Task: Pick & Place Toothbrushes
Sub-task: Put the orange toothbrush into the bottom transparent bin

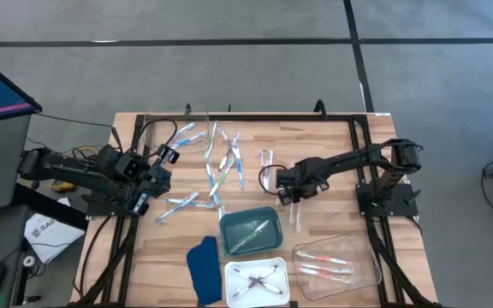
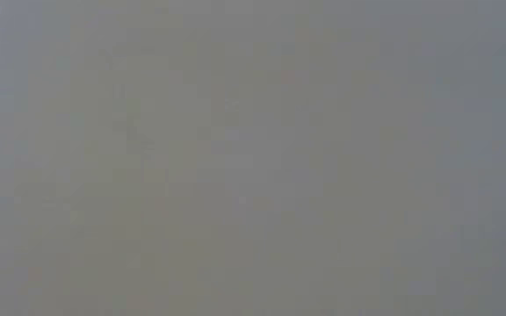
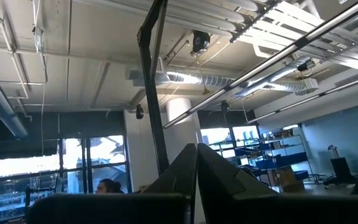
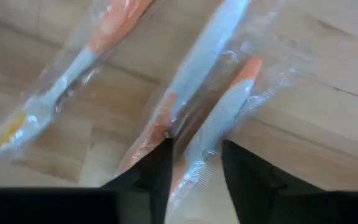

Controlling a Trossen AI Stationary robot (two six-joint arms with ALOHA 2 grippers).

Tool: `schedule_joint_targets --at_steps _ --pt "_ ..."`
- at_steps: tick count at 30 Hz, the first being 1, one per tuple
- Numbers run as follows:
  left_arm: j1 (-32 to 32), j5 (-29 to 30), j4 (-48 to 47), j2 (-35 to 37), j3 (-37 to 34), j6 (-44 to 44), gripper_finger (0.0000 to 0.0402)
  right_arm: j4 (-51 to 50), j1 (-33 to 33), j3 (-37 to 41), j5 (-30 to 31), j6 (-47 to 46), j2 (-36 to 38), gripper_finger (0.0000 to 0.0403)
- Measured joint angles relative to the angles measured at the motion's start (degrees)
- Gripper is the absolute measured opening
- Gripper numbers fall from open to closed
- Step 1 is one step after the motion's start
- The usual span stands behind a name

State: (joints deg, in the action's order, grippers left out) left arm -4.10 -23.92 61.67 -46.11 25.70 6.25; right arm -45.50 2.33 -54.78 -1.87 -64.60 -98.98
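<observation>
At the near edge of the pale wooden slatted desk (image 1: 332, 162), a white rectangular tray (image 1: 258, 281) is seen with a few purple-grey toothbrushes crossed inside it. A dark blue flat cloth-like piece (image 1: 202, 269) lies just beside it, and a clear plastic rectangular tray (image 1: 336, 263) holding pink-orange toothbrushes (image 1: 322, 259) sits on the other side. Just behind the white tray, a teal-green square tray (image 1: 248, 232) is found with green toothbrushes lying in it.

Farther in, the right pincer (image 4: 194, 163) is lowered onto the desk near the middle, beside the green tray. Its dark fingers (image 4: 160, 171) are set around a wrapped pink-orange toothbrush with a pale handle (image 4: 213, 127), one finger on each side; whether the wrapper is already gripped cannot be told. Two more wrapped pink-orange toothbrushes (image 4: 185, 68) lie just beside it, touching or overlapping.

The left pincer (image 3: 196, 180) is held at the desk's left edge, clenched with nothing between its fingers, and is pointed upward toward the ceiling.

Between the two arms, loose blue and green wrapped toothbrushes (image 1: 221, 162) are scattered over the middle and far part of the desk. An empty-looking clear plastic tray (image 1: 157, 137) stands at the far left corner.

Nothing but flat grey is given by the low view.
</observation>
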Motion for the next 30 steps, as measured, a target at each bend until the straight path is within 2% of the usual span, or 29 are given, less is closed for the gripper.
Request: schedule_joint_targets --at_steps 6,8,14,20,26,30 --pt "0.00 0.00 -0.13 0.00 -0.01 -0.01 0.0008 -0.34 0.05 -0.07 -0.04 2.25 0.08 0.0025" --pt "0.00 0.00 -0.15 0.00 -0.01 -0.01 0.0008 -0.44 0.04 -0.12 -0.04 3.30 0.15 0.0012" --pt "-0.01 0.01 -0.22 0.00 -0.01 -1.32 0.0008 -3.83 0.04 -1.20 0.18 3.74 0.13 0.0036" --pt "-0.02 0.02 -0.33 0.00 -0.01 -1.32 0.0008 -11.96 -0.62 -6.60 3.59 5.14 0.13 0.0008" --pt "-0.02 0.01 -0.39 0.00 -0.01 -1.34 0.0008 -19.83 -2.24 -13.71 7.70 6.27 0.13 0.0023" --pt "0.00 0.00 -0.71 0.00 -0.01 -1.32 0.0008 -29.03 -4.09 -19.33 8.92 9.87 0.13 0.0012"
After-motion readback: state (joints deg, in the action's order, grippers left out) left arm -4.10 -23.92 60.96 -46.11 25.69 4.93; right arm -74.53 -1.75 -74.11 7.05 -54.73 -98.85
